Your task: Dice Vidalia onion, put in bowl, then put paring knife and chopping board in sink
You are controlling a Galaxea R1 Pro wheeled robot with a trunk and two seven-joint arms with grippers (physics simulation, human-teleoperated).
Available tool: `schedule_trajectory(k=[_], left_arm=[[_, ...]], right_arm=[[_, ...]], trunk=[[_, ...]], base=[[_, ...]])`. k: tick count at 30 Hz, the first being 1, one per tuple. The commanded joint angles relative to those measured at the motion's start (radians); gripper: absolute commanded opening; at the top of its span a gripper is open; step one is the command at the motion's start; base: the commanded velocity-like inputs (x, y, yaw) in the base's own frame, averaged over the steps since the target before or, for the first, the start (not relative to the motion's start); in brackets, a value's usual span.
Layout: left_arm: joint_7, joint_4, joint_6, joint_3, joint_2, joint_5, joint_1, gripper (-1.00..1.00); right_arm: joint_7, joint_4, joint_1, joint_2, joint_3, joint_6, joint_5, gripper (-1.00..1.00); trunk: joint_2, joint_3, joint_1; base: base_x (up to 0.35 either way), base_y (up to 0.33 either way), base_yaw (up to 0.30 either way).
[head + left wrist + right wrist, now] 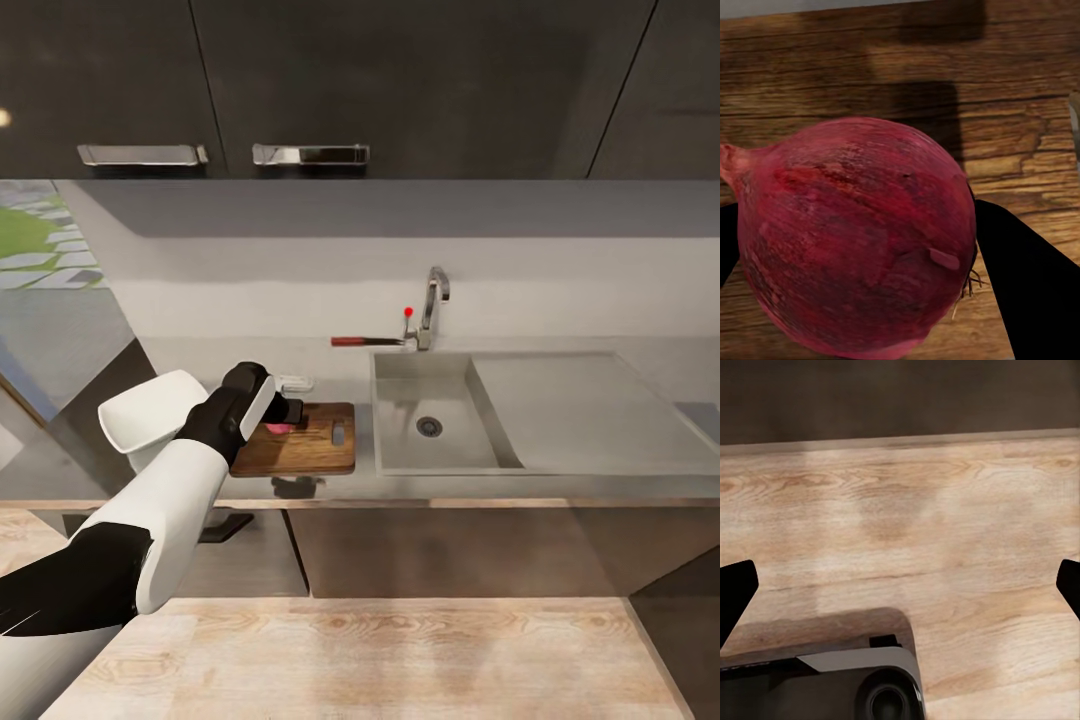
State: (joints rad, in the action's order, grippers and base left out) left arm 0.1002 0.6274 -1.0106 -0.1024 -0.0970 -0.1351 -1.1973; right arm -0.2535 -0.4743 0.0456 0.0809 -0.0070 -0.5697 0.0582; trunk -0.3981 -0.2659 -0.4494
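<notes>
The left hand point(284, 412) is clamped on the Vidalia onion point(859, 236) over the chopping board point(305, 450). The right hand point(900, 585) has its fingers apart above pale floor point(945, 525). The sink point(400, 440) holds nothing; beside the board a white bowl point(296, 382) is half hidden behind the hand.

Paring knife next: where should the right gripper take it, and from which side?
Probably by the reddish-brown handle of the paring knife, coming straight down from above. It lies flat on the countertop behind the sink, handle pointing away from the faucet, which crowds the blade end. The right gripper is open over the floor.
</notes>
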Motion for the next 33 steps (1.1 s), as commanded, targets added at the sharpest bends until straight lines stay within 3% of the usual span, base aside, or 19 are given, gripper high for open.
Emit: schedule_trajectory(k=[1, 33], left_arm=[[0.010, 0.001, -0.003, -0.003, 0.000, -0.011, -0.001, -1.00], [0.010, -0.022, -0.002, -0.003, 0.000, -0.009, -0.001, -1.00]], right_arm=[[-0.006, -0.002, 0.000, 0.000, -0.001, 0.001, 0.006, 1.00], [-0.006, -0.001, 0.000, 0.002, -0.001, 0.002, 0.006, 1.00]], trunk=[[-0.002, -0.002, -0.001], [-0.002, -0.012, -0.001]], base=[[0.000, 0.000, 0.000], [0.000, 0.000, 0.000]])
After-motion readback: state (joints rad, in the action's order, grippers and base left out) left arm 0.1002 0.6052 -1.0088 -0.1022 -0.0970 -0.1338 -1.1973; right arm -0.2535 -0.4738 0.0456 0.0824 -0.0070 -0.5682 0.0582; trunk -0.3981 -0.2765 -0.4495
